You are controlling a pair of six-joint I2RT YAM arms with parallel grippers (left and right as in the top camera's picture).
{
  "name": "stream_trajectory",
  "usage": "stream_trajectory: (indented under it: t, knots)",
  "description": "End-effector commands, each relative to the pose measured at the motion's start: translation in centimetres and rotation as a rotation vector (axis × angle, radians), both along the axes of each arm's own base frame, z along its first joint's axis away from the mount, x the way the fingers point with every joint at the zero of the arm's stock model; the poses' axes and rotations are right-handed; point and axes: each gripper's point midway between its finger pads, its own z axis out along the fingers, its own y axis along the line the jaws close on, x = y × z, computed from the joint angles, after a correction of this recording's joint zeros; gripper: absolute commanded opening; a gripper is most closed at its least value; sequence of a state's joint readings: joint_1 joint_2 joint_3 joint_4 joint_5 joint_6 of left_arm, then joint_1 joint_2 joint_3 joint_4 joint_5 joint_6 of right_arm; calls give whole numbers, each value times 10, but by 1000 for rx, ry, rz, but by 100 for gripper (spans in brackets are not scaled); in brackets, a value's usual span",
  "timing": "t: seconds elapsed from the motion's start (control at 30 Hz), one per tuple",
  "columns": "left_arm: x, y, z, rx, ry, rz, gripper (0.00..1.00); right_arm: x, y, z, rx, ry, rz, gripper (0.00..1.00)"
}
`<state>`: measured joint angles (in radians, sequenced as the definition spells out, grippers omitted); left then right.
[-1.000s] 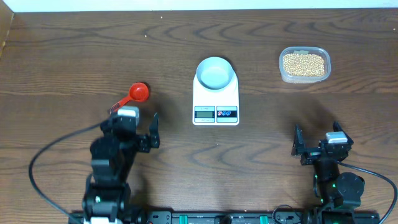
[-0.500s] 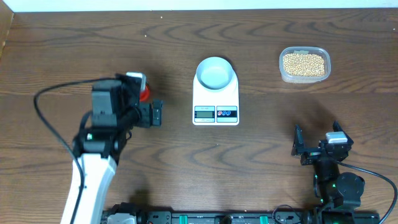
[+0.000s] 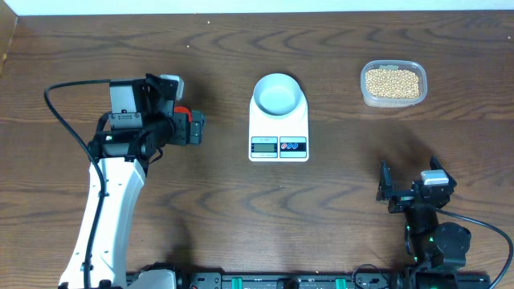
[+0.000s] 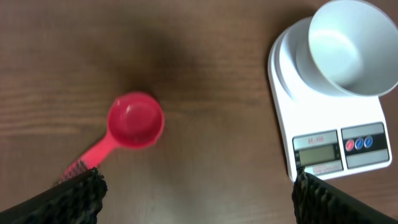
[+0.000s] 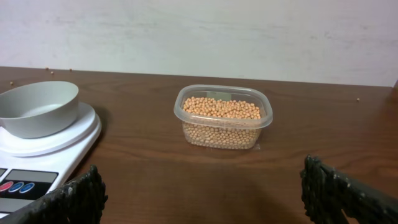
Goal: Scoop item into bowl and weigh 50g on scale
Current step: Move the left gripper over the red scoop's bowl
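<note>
Dark wooden tabletop (image 3: 337, 233), seen from above. My left gripper (image 4: 198, 193), jaws spread and empty, hovers over the red plastic measuring scoop (image 4: 135, 120). At the scoop's 3 o'clock, the flat white kitchen scale (image 3: 279, 132) carries the empty pale blue-white bowl (image 3: 279, 94). Tan-yellow beans (image 3: 393, 81) fill a clear plastic tub (image 3: 365, 95) at 1 o'clock. My right gripper (image 3: 408, 185) rests spread at 5 o'clock. Step in hand: fetching the scoop. Next, I judge, descend and close on its handle. A second ago the left arm sat folded at 7 o'clock.

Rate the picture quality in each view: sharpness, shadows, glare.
Overhead: sharp, evenly lit, faint soft shadows on the table. Left wrist: slightly soft, red scoop blurred at its edges, a dark shadow beyond it. Right wrist: beans crisp, no strong glare on the tub.
</note>
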<state>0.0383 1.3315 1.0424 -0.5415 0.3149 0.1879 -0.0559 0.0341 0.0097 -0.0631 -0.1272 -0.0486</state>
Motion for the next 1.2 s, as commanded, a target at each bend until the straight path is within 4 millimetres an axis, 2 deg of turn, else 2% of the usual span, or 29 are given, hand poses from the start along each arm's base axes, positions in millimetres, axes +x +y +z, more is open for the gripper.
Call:
stream_trajectory:
  t: [0.0, 0.13, 0.37, 0.43, 0.67, 0.77, 0.93, 1.07, 1.17]
  knots:
    - [13, -1, 5, -2, -38, -20, 98, 0, 0, 0, -12, -4, 3, 99]
    - [33, 5, -10, 17, -44, -2, 98, 0, 0, 0, -12, -4, 3, 99]
    - [66, 45, -41, 106, -8, 112, 99, 0, 0, 0, -12, -4, 3, 99]
    - [72, 57, -49, 113, -1, 136, 99, 0, 0, 0, -12, -4, 3, 99]
    - [78, 86, -76, 115, 35, 192, 88, 0, 0, 0, -12, -4, 3, 99]
    - [83, 91, -83, 121, 31, 192, 84, 0, 0, 0, -12, -4, 3, 99]
    - [91, 87, -91, 127, 17, 176, 77, 0, 0, 0, -12, -4, 3, 99]
    - [92, 85, -104, 139, 36, 152, 60, 0, 0, 0, -12, -4, 3, 99]
    - [92, 85, -111, 151, 48, 134, 53, 0, 0, 0, -12, -4, 3, 99]
